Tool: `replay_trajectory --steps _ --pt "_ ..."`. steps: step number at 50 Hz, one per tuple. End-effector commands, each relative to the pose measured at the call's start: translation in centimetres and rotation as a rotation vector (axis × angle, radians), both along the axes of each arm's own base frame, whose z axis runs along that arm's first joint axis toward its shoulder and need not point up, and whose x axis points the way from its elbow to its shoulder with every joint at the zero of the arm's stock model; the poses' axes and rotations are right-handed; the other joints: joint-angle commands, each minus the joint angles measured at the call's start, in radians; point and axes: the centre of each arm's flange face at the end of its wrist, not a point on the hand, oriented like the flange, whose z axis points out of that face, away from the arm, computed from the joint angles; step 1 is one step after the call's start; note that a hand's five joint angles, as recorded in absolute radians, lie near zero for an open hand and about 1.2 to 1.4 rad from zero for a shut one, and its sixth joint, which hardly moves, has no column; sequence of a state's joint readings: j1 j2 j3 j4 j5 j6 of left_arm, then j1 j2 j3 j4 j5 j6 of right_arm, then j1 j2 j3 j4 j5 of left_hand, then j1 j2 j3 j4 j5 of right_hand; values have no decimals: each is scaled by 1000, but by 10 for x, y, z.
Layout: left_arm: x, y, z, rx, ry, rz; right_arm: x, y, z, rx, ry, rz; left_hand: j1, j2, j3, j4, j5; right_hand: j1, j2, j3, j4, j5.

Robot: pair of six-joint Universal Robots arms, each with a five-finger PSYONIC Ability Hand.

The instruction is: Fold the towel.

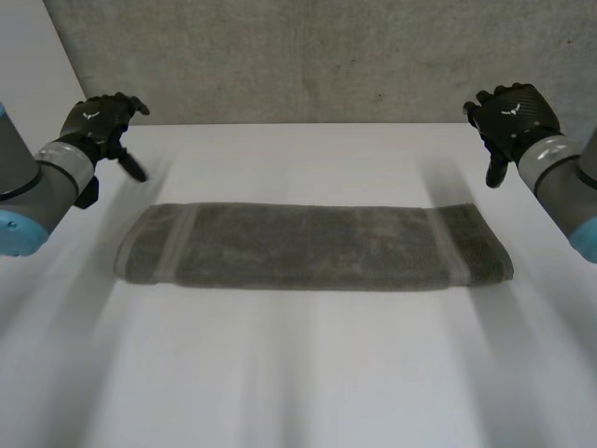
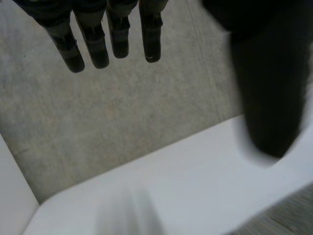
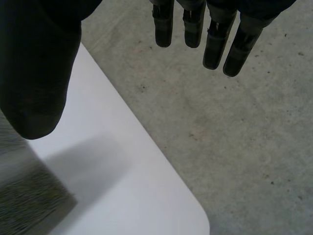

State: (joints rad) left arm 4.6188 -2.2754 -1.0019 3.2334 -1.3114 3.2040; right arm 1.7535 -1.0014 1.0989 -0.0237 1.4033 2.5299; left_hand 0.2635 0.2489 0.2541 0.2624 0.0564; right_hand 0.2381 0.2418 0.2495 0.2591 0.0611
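Your left hand (image 1: 98, 119) and right hand (image 1: 511, 114): fingers straight, holding nothing. Between them, towel (image 1: 312, 247) flat on surface (image 1: 298, 373), untouched.

The towel (image 1: 312, 247) was a muddy grey-green with a paler stripe across each end, the table (image 1: 308, 373) plain white. My left hand (image 1: 98, 119) and right hand (image 1: 513, 112) were black, arms (image 1: 51, 182) grey with light-blue caps, and the floor (image 1: 308, 56) was speckled grey concrete.

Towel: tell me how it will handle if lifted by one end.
The towel lies limp and flat in a long strip, so it would probably droop. Its nubby pile looks grippy, unlikely to slip; pushed, it would likely bunch.
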Motion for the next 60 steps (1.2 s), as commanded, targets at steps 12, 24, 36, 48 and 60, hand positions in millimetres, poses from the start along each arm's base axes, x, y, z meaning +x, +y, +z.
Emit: replay_trajectory --steps 12,24,36,48,60 --pt "2 107 -20 168 -4 -40 -27 71 -73 325 26 36 -62 -47 -52 -61 -29 -64 -67 -75 -85 -61" --pt "-4 120 -45 79 -11 -55 -42 54 -119 368 19 16 50 64 59 51 82 -30 -34 -41 -51 -27" --pt "3 109 -72 96 -54 -37 -50 44 -124 325 7 -9 41 56 50 42 74 296 292 284 275 298" --pt "6 94 -93 76 -178 -36 -50 45 -126 331 7 -11 29 44 39 30 62 463 460 452 442 466" --pt "13 75 -110 70 -257 55 -50 45 -127 334 7 -9 20 35 30 22 53 540 536 528 519 542"
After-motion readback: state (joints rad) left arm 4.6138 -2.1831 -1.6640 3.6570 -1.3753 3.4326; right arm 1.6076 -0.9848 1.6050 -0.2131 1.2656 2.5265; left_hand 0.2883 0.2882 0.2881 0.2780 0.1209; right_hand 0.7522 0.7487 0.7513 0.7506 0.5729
